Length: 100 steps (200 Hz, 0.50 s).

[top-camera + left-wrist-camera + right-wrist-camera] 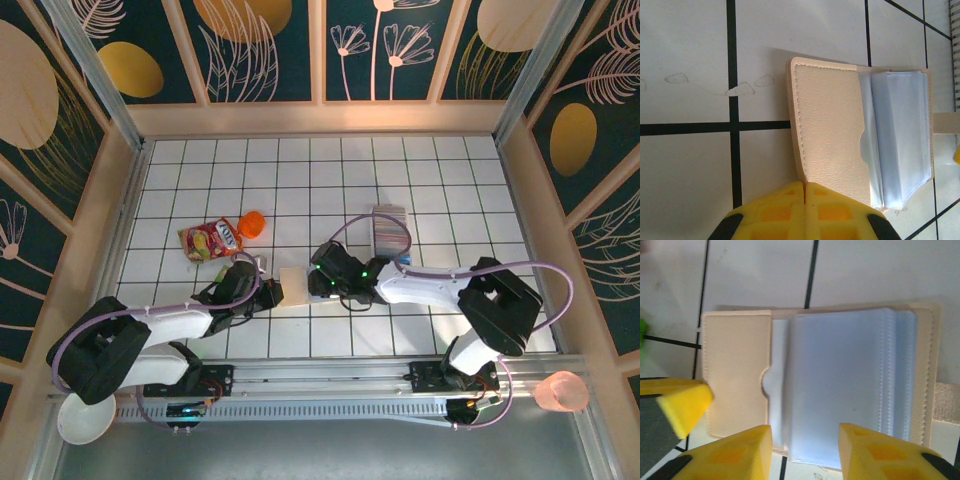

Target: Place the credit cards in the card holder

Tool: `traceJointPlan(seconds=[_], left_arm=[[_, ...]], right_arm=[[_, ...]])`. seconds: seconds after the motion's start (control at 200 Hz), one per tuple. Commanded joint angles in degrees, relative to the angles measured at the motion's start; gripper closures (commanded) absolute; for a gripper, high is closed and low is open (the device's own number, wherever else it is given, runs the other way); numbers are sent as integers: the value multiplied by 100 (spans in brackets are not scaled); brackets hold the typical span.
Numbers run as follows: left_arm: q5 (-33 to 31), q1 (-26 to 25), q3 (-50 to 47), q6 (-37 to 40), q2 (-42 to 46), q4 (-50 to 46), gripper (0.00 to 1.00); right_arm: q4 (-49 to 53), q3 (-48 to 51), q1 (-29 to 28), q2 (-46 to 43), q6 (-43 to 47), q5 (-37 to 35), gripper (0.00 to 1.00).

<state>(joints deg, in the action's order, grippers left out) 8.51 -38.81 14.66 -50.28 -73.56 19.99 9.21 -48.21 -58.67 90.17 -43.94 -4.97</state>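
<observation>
- White square tiles with dark grid lines cover the tabletop (420, 160), which is fenced by pale wooden rails and dark teal panels painted with leaves.
- Nearest, off the tiles beside the arm bases, a round white bowl (80, 420) sits on the left and a translucent pink cup (562, 392) on the right.
- Mid-table, the left gripper (804, 186) has its ribbed yellow fingers pressed together, tips at the edge of the small squarish beige grained-leather card holder (827, 132). I cannot tell whether they nip the cover or merely touch it.
- The holder lies open between the two arms, showing a stitched flap with a thumb notch, glossy grey-blue plastic sleeves (840, 385) and a beige tab (947, 402).
- The right gripper (805, 432) has its fingers spread, straddling the sleeves' near edge with no card between them.
- Likely trouble: the sleeves look slick and floppy, so closing here could catch several layers. It could also drag the light holder if the left hold is weak.
- Just beyond, the thin plastic credit cards (390, 228), pale grey and pink, overlap in a row apart from the holder. Standing in a ribbed rack, they may slide or lift two at once.
- At similar depth on the left lie a crinkly red-and-yellow snack pouch (210, 240) and a small orange round thing (251, 225).
</observation>
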Motion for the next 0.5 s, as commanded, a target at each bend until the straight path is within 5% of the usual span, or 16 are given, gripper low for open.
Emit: traceJointPlan(seconds=[0.0,0.495], left_arm=[[29,-35,-33,-13,-32,-40,100],[58,-39,-59,-56,-32,4,100]], right_arm=[[214,75,-84,175,-67,-228,64],[905,-330,-345,846,-154,-762,61]])
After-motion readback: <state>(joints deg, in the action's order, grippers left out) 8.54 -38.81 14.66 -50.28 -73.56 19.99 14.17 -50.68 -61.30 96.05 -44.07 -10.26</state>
